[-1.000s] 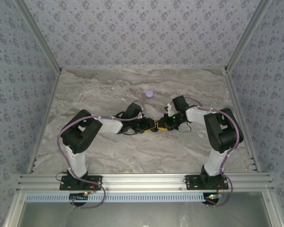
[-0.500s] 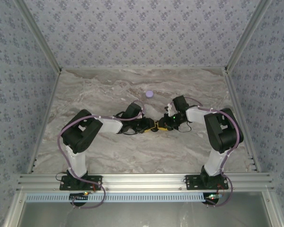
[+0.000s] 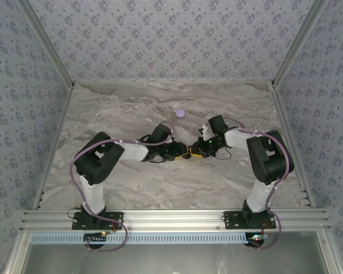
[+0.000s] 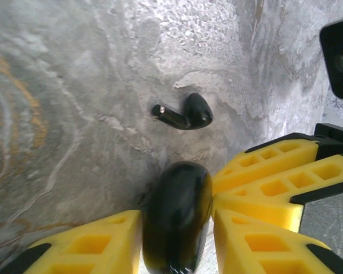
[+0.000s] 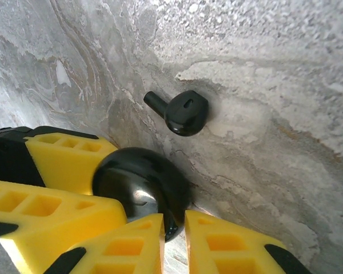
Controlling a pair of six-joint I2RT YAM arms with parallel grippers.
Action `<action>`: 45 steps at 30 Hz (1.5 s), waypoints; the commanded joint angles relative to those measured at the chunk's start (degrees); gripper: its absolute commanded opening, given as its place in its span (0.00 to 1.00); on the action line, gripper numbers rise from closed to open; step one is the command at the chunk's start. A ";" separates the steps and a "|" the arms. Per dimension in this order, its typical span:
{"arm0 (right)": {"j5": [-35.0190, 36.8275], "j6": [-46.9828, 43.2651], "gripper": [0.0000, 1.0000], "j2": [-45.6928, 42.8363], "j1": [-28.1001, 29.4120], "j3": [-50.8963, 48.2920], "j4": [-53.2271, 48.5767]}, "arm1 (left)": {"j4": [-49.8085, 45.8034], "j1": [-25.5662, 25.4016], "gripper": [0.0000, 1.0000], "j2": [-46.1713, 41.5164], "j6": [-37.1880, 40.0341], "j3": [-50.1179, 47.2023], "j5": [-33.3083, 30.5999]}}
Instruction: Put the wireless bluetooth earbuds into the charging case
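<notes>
My left gripper (image 4: 177, 216) is shut on a glossy black charging case (image 4: 176, 220), which stands on edge between its yellow fingers (image 4: 86, 245). My right gripper (image 5: 174, 227) meets it from the other side, its jaws nearly together with the rim of the case (image 5: 140, 185) pinched in the narrow gap. One black earbud (image 4: 187, 112) lies loose on the marble just beyond the case, stem pointing left; the right wrist view has the earbud (image 5: 183, 112) there too. From above, the left gripper (image 3: 182, 152) and the right gripper (image 3: 196, 152) touch tips at the table's middle.
A small lavender round case (image 3: 180, 113) sits on the marble table (image 3: 114, 108) behind the grippers. Patterned walls and metal rails (image 3: 286, 125) close in the table on three sides. The right arm's fingers (image 4: 274, 177) crowd the left wrist view at right.
</notes>
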 commanded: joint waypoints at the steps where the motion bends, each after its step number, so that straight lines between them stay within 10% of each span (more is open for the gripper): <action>1: 2.61 0.13 0.18 1.79 0.05 -0.17 -2.60 | 2.35 -1.62 0.36 2.74 0.01 1.60 1.38; 13: 3.80 0.03 0.20 -0.56 -0.13 -0.02 -3.77 | 0.08 -1.64 0.25 0.62 0.66 0.75 -1.82; 29: 8.46 -1.38 0.47 -14.66 -3.39 -3.36 -4.06 | -3.72 -1.24 0.20 -8.81 8.27 -0.07 -3.62; 45: -4.07 -6.81 0.55 -29.94 -6.04 2.35 1.67 | -2.41 9.34 0.20 -29.63 23.22 -1.74 11.87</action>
